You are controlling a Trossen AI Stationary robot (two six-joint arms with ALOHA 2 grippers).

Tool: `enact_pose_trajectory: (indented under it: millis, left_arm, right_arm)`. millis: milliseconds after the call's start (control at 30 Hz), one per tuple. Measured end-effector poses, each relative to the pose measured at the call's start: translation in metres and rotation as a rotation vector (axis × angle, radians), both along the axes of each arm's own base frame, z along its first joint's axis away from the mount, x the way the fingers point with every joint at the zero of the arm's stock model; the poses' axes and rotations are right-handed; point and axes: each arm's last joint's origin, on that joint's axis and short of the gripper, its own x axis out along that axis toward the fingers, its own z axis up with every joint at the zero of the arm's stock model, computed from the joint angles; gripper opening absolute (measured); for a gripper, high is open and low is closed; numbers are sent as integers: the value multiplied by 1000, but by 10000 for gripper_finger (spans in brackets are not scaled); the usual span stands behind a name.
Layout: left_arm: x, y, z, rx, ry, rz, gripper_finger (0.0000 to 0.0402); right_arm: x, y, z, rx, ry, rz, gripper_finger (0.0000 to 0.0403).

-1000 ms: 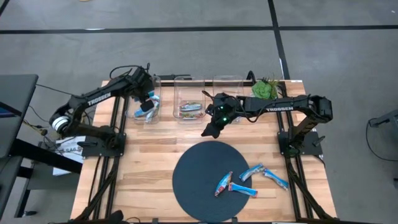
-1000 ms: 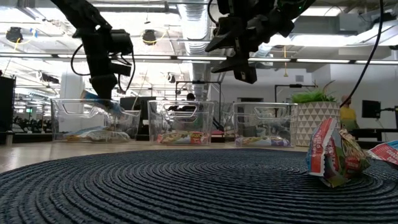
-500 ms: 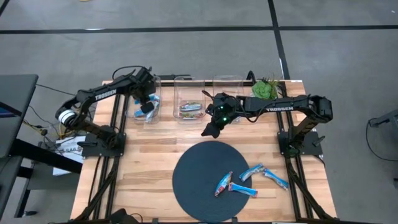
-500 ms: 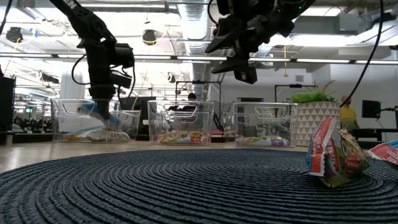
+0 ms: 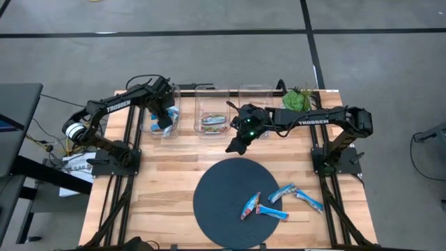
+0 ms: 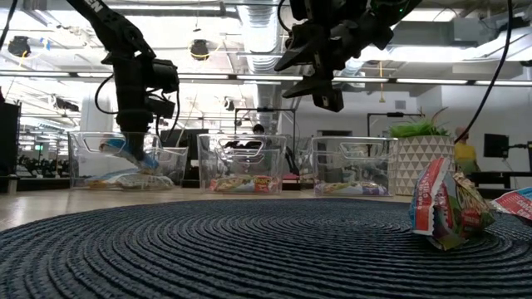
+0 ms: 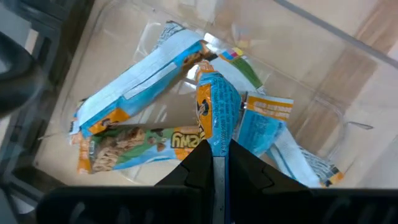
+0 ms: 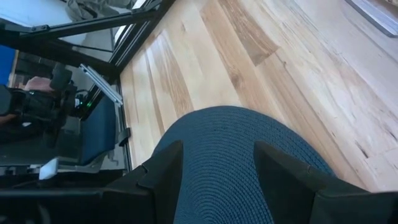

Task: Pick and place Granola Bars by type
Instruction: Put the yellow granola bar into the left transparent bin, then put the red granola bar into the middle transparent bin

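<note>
My left gripper (image 7: 214, 154) is shut on a blue granola bar (image 7: 214, 112) and reaches down into the left clear bin (image 5: 150, 125). Several granola bars, blue (image 7: 140, 78) and multicoloured (image 7: 140, 144), lie on that bin's floor under it. My right gripper (image 5: 233, 146) hangs open and holds nothing, above the wood between the middle bin (image 5: 212, 115) and the round dark mat (image 5: 216, 202). Several granola bars (image 5: 251, 204) lie flat on the mat's right part and beside it. My left gripper pinches the blue bar by one end (image 7: 214, 144) between its two fingers. The fingers come from above, pointing steeply down, and lie along the bar. The bar (image 6: 125, 149) hangs tilted below them inside the bin, above the bars on the floor.
A third clear bin (image 5: 254, 97) and a potted plant (image 5: 297, 99) stand at the table's far right. The middle bin holds multicoloured bars (image 5: 212, 122). Bare wood lies between the bins and the mat. A crumpled wrapper end (image 6: 440, 208) stands up on the mat.
My left gripper has gone down into the left bin and tipped more steeply downward, still shut on the blue bar. The bar has sunk from the bin's rim height to inside its walls.
</note>
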Motion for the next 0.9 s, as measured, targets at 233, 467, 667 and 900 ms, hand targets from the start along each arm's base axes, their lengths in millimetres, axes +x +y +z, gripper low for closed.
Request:
enact_pose_trajectory:
  millis: [233,467,667,900]
  left_arm:
    - [0,-1,0,-13,-5,24,94]
    - [-4,0,0,28,77,60,185]
    - [-7,-9,12,25,7,84,209]
    - [-16,-36,56,91,-267,85,211]
  right_arm:
    - [0,0,0,-2,-1,2,187]
    - [0,0,0,-2,-2,3,188]
    - [0,0,0,-3,-2,4,185]
    - [0,0,0,-3,-2,4,186]
